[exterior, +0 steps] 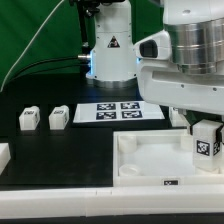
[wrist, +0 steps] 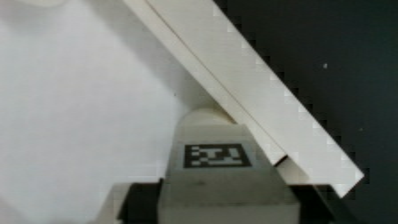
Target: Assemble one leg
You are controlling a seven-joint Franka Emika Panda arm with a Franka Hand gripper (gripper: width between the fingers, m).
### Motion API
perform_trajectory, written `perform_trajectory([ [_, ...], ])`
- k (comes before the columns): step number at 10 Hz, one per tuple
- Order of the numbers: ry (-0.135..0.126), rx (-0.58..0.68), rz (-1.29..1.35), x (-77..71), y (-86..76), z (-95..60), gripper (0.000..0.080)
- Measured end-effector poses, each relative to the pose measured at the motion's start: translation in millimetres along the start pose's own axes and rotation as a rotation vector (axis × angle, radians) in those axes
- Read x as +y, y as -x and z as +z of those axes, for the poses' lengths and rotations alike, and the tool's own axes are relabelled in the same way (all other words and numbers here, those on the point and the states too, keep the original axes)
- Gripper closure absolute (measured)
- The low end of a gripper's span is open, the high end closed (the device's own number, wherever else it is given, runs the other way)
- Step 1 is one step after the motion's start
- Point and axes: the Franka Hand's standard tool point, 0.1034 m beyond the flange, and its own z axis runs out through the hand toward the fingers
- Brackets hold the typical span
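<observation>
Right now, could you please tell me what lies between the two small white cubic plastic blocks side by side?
Nothing; the exterior view shows only bare black table between them.

The arm (exterior: pixel 185 50) runs off the exterior view's top and right edges, hiding the far right corner of the tray (exterior: pixel 135 172) and part of a far block (exterior: pixel 178 116). An edge block (exterior: pixel 3 155) is cut by that view's left edge. In the wrist view the tool (wrist: pixel 224 205) is dark, blurred and cropped; it holds the leg (wrist: pixel 217 150).
</observation>
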Motion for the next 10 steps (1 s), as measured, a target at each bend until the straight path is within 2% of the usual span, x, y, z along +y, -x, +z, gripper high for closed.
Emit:
perform_trajectory([
  [5,-0.027,-0.028,0.480,-5.5,4.8,0.9,0.0503],
  [6,-0.027,-0.028,0.481,-5.7,5.1,0.9,0.0503],
  [7,-0.027,-0.028,0.476,-5.7,5.2,0.9,0.0429],
  [8,-0.027,-0.028,0.474,-5.8,5.4,1.0,0.0291],
  [9,-0.028,-0.028,0.451,-5.8,5.5,1.0,0.0291],
  [10,-0.027,-0.028,0.448,-5.9,5.7,1.0,0.0176],
])
